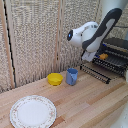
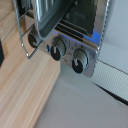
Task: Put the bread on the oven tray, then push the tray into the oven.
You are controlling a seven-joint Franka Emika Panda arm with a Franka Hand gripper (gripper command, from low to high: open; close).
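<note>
Currently the arm [image 1: 95, 31] reaches in from the top of the exterior view toward that view's right, its white wrist hanging over the front of the oven [image 1: 116, 56]. The claw [image 1: 89, 55] sits low by the oven pan [image 1: 107, 64]; its fingers are not resolved in either view, so I cannot tell whether they are apart or together.

Bread [image 1: 103, 57]: small orange-brown block, lying on the oven pan, near the pan's front on the side toward the arm. The pan sits at the oven mouth, above the lowered door [image 1: 95, 73].

Bench [image 1: 90, 107]: light wood planks. Blue cup [image 1: 72, 76] stands upright near the middle, yellow bowl [image 1: 55, 78] just beside it toward the exterior view's left. Patterned white plate [image 1: 33, 111] lies well apart from both, near the front.

Wrist view: blurred. It shows the oven's control panel with three round knobs [image 2: 78, 61] and the pan [image 2: 47, 17] above them. Bread not visible there.
</note>
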